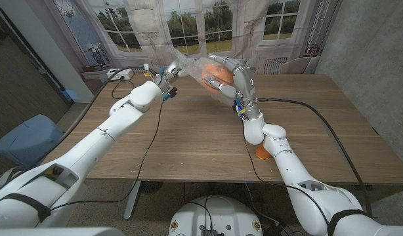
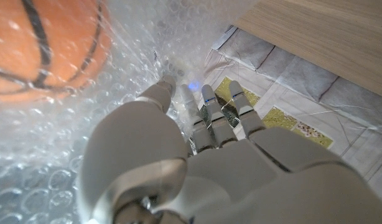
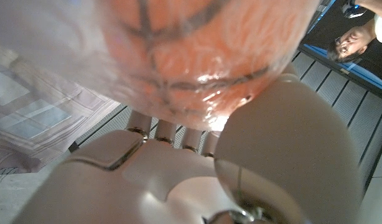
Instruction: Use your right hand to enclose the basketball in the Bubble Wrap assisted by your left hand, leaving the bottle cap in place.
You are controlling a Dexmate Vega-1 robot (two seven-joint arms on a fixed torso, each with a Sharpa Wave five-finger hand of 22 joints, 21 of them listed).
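In the head view the basketball [image 1: 213,73] sits in the upper middle of the frame, lifted well above the wooden table [image 1: 188,124], with clear bubble wrap [image 1: 188,65] already draped over and around it. The right hand [image 1: 233,80] cups the wrapped ball from the right side of the picture, its fingers curled around it with the plastic between palm and ball. The right wrist view bears this out: the ball [image 3: 197,56] presses against the hand [image 3: 178,168] under a glossy film of wrap [image 3: 48,37].

The left hand [image 1: 167,73], just left of the ball in the head view, grips a loose part of the wrap. In its own wrist view the fingers [image 2: 231,115] reach into the bubbled sheet [image 2: 85,143] while the ball [image 2: 45,46] shows through the plastic at the upper left of that frame.

The orange bottle cap [image 1: 262,153] lies on the table at the lower right of the head view, beside the right forearm and well apart from the ball, so that condition looks met.

The wrapping seems well advanced: the ball is mostly covered. What seems left is to close the loose end held on the left; whether the far side is fully covered cannot be told
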